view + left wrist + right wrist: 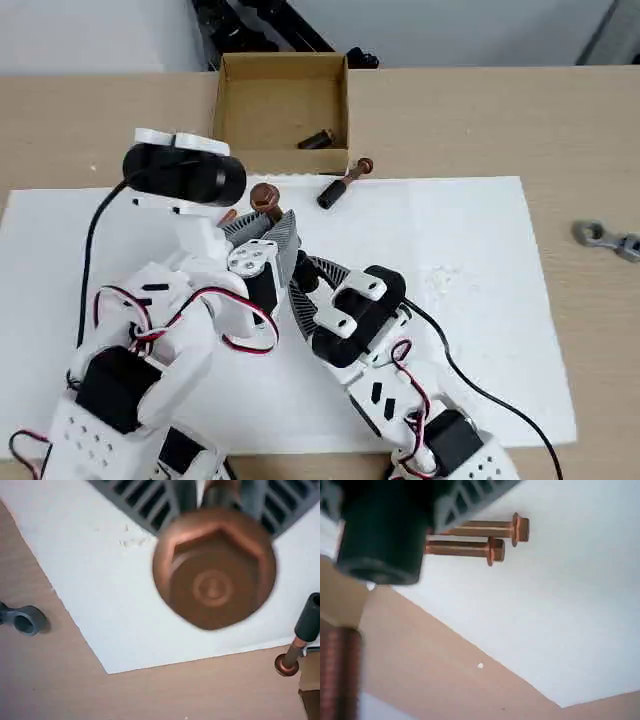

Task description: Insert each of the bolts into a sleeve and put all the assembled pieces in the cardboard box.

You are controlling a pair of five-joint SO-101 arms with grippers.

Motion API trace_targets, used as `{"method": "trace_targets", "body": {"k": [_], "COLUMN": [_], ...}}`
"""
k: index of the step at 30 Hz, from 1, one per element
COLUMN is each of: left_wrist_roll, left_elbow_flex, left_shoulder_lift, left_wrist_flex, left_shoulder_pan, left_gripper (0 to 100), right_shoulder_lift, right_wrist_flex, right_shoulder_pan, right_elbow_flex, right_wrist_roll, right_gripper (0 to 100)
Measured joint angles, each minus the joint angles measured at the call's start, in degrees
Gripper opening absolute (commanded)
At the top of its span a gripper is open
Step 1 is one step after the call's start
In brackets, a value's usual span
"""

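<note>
while lining up for insertion (presumably), holds copper hex-head bolt (264, 196) clamped in left gripper (266, 222) mid-frame, black cylindrical sleeve (382, 530) clamped in right gripper (308, 288) just below.

White printed arms (150, 330) with black motors (185, 175) — red and white cables (235, 300) looped outside (grey ribbed fingers (283, 232)).

Copper bolt (214, 570), black sleeve (382, 530), white mat (450, 230), brown box (232, 100).
</note>
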State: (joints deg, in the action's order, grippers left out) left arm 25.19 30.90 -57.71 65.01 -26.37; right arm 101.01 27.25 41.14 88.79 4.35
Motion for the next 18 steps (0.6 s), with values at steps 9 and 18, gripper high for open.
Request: {"method": "trace_targets", "body": {"k": [9,18], "left_wrist_roll": [-1.85,-2.55], "left_elbow_flex": [-1.41,-1.58], "left_shoulder_lift": [0.00,2.90], "left_wrist_flex": [3.60,3.69], "left_shoulder_pan": [0.00,0.00], "left_gripper": [1,1], "right_shoulder_lift": [0.00,0.00], "right_wrist_flex": [0.00,0.00], "right_shoulder_pan": [-1.23,-1.58], "right_elbow_flex": [0.00,0.00], "right_wrist_roll": [0.00,0.00], "right_gripper": [0.2,0.2]}}
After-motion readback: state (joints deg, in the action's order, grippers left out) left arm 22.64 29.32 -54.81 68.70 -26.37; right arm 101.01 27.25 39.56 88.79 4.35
